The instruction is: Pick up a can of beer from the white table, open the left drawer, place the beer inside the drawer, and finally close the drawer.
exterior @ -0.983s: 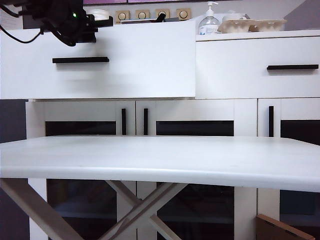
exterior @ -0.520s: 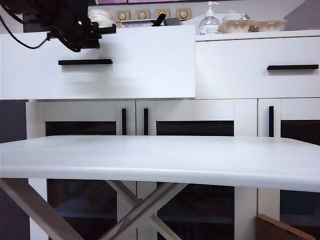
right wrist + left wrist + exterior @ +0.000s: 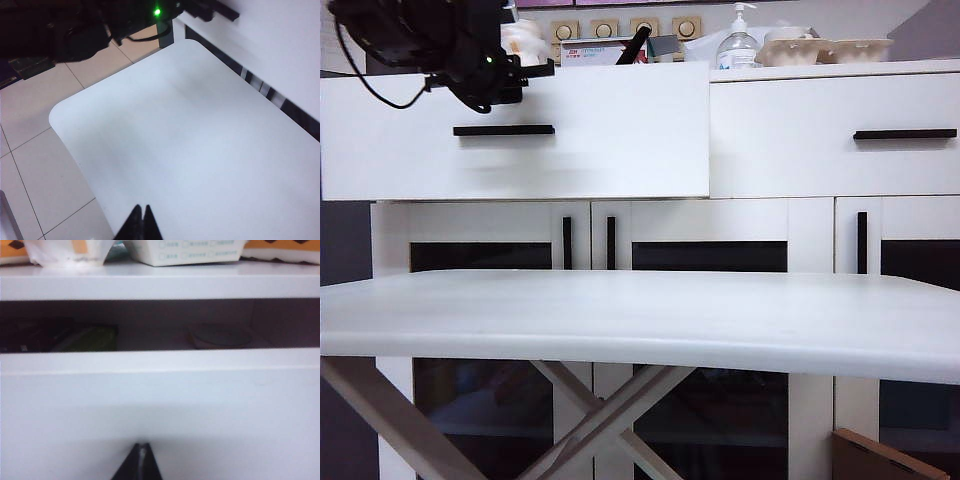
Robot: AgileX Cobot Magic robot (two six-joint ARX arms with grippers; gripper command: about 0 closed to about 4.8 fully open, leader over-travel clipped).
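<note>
White table [image 3: 640,320]: bare top nearest the exterior camera, on crossed wooden legs.
Right gripper [image 3: 140,220]: above the table, fingertips pressed together, holding nothing.
Left drawer [image 3: 520,135]: pulled partly out, black handle left of centre.
Left gripper [image 3: 141,460]: pinched closed, tips against the drawer front.
Can of beer: not visible anywhere.
Pump bottle [image 3: 737,45]: on the cabinet top behind.
</note>
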